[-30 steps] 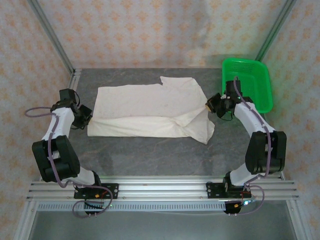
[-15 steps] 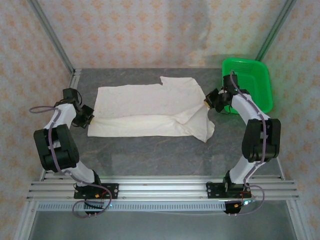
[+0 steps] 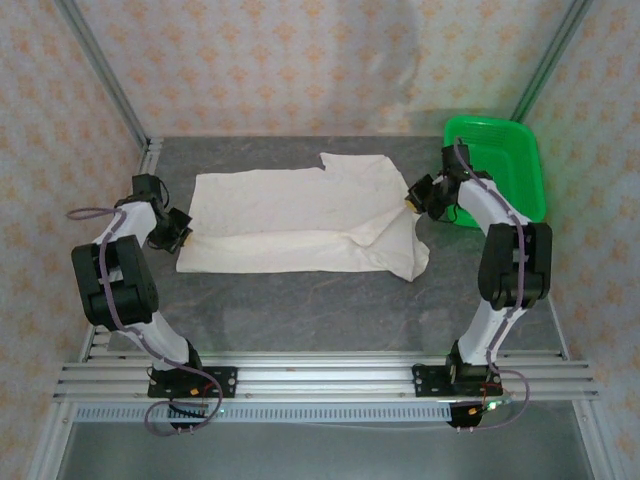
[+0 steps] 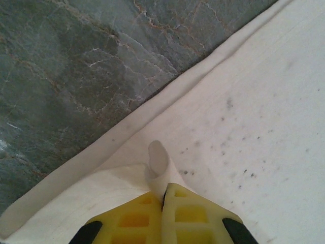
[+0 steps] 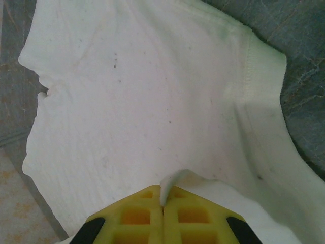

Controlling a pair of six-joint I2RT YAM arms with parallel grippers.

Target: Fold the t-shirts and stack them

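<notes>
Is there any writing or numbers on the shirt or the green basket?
No text can be read anywhere.
The t-shirt is plain off-white cloth with tiny dark specks, no letters.
The green basket carries no label that can be made out.

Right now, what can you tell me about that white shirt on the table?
The shirt is off-white, soft-looking cotton with short sleeves and faint dark specks. It lies flat on the grey table, partly folded, one layer over another along the near side. The left tool pinches a fold at one end, the right tool at the other.
</notes>
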